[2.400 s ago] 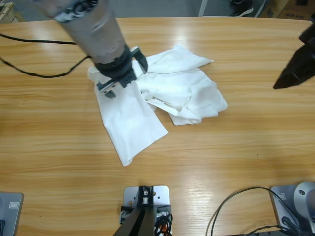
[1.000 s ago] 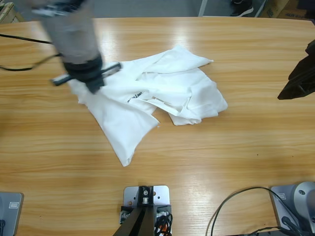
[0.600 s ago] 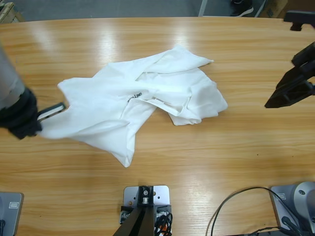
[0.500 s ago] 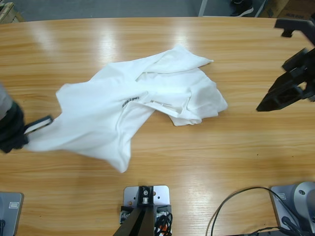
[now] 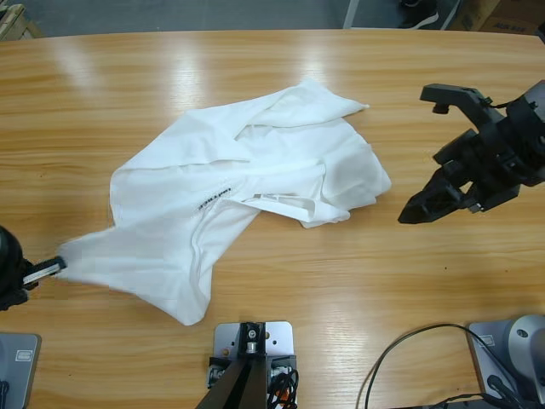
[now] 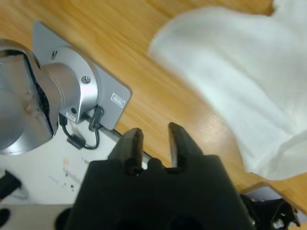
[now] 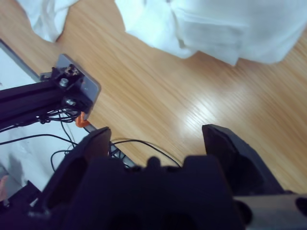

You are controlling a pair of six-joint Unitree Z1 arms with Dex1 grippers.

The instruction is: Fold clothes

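The left gripper [image 5: 38, 271] sits out at the table's eight o'clock edge, and its jaws look nearly pressed together with a narrow gap and no cloth between them in the wrist view, so I judge it has let go. A moment ago it was dragging a corner of the white shirt [image 5: 196, 204] outward from the heap; now that corner lies stretched toward it as a long tongue, and the small black lettering [image 5: 213, 198] shows face up. That suggests the spreading is well under way, with folding itself not yet begun. The right gripper [image 5: 426, 204], jaws spread wide and empty, has swung in from three o'clock and hangs near the bunched cloth at the shirt's right side. That crumpled right half stands in the way. The wooden table [image 5: 358, 290] is otherwise bare.
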